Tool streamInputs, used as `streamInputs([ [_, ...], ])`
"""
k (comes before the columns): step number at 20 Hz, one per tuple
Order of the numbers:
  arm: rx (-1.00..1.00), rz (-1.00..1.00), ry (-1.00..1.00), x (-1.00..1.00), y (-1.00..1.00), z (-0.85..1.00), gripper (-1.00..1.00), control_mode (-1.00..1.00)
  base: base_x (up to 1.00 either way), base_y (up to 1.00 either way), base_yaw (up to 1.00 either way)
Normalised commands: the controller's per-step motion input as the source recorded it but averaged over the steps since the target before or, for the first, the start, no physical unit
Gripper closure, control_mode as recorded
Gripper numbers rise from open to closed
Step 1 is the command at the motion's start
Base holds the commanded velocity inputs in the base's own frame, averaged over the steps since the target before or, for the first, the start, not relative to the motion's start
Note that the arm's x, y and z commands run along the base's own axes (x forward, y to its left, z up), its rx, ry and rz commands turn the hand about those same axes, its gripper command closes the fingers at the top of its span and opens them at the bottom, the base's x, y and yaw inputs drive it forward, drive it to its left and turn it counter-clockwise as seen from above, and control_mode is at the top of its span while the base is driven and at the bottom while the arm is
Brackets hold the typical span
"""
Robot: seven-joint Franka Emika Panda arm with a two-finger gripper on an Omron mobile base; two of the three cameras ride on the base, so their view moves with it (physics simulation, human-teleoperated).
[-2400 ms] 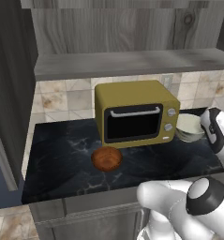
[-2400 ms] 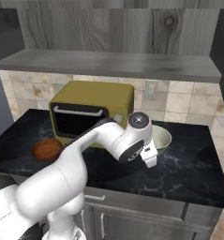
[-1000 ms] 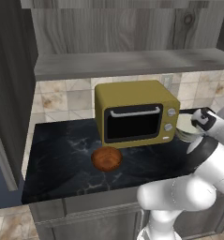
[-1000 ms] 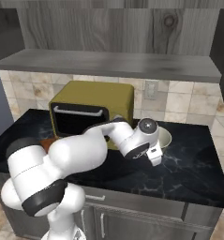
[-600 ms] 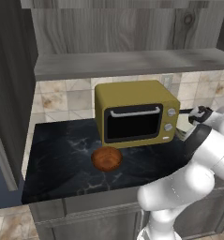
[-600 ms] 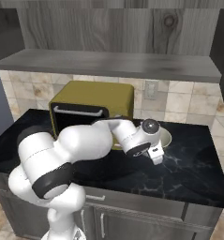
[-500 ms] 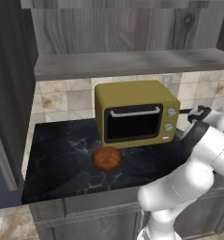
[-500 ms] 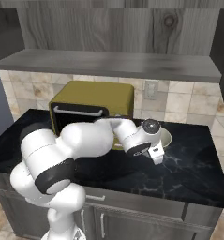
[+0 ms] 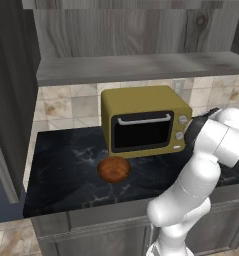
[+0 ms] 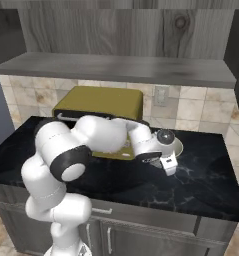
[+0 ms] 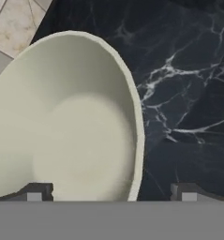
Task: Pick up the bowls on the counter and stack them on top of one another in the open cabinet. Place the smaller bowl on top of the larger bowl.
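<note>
Hand view: the larger bowl (image 11: 71, 126) is occupying the left and centre of the frame, cream-white, its rim arcing from upper left down to the bottom centre. The gripper (image 11: 111, 192) is standing spread wide, nothing between its tips. One fingertip (image 11: 34, 192) is showing at lower left over the bowl's inside; the other is showing at lower right over bare counter (image 11: 188, 93). The bowl's right rim is thus lying between the two tips, with no contact visible.

Right base view: the gripper (image 10: 167, 165) is sitting at centre right, low over the counter (image 10: 201, 185), just in front of the larger bowl (image 10: 178, 146), whose rim is peeking out behind the wrist. The yellow microwave (image 10: 98, 107) is standing left of the bowl.

Left base view: the smaller bowl (image 9: 114, 169) is resting at centre frame on the counter (image 9: 61, 170), in front of the microwave (image 9: 143, 120), well apart from the arm at right. The open cabinet (image 9: 136, 65) shelf is spanning the upper frame above the microwave.
</note>
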Motion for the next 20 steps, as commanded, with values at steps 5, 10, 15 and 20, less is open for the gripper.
streamInputs([
  [5, 0.03, -0.01, 0.00, 0.29, -0.12, -0.19, -1.00, -1.00, 0.00, 0.00, 0.00],
  [10, 0.03, -0.02, 0.00, 0.24, -0.08, -0.25, 1.00, -1.00, 0.00, 0.00, 0.00],
  [15, 0.03, -0.03, 0.00, 0.19, -0.07, -0.25, 1.00, -1.00, 0.00, 0.00, 0.00],
  [20, 0.03, -0.02, 0.00, 0.10, -0.05, -0.16, 1.00, -1.00, 0.00, 0.00, 0.00],
])
